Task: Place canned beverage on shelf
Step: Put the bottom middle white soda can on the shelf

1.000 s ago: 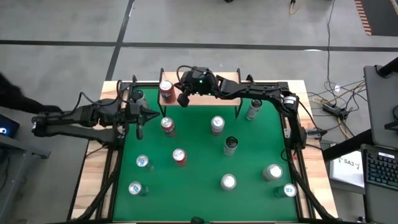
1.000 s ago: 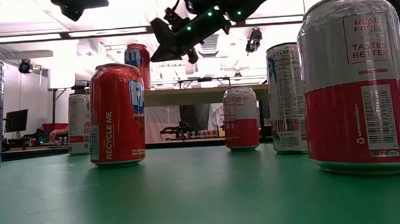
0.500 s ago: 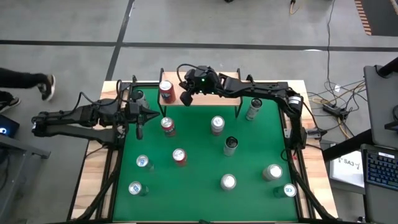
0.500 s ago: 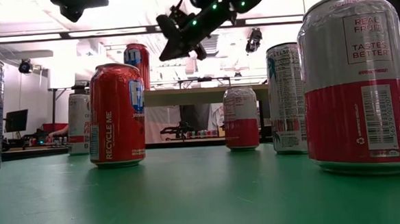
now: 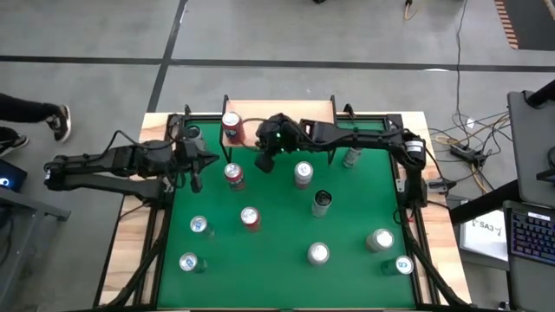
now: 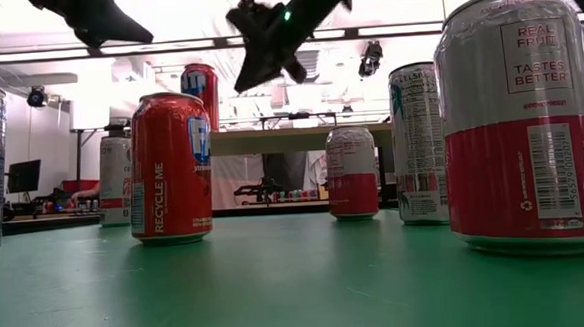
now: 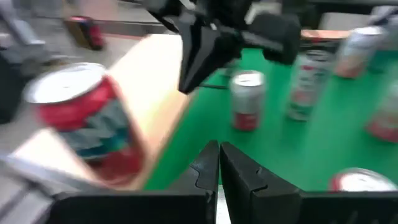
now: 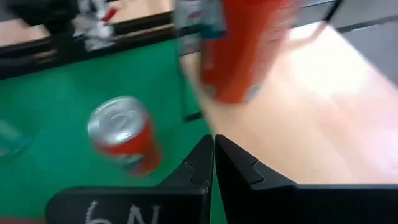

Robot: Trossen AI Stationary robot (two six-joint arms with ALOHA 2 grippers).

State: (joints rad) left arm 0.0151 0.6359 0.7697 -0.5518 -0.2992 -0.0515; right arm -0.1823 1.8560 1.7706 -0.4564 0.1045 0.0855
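On the shelf (image 5: 295, 113), red can (image 5: 231, 126) upright near its left end, both grippers' jaws pressed together, empty.

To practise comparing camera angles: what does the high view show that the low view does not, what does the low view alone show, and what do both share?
Only the high view shows the whole green table, the silver cans along its near edge, a person's shoe on the floor, and the left gripper shut beside the shelf. Only the low view shows can labels, such as "RECYCLE ME" on the red can, and the room behind. Both show the red can on the shelf and the right gripper, shut and empty, off the shelf's front edge.
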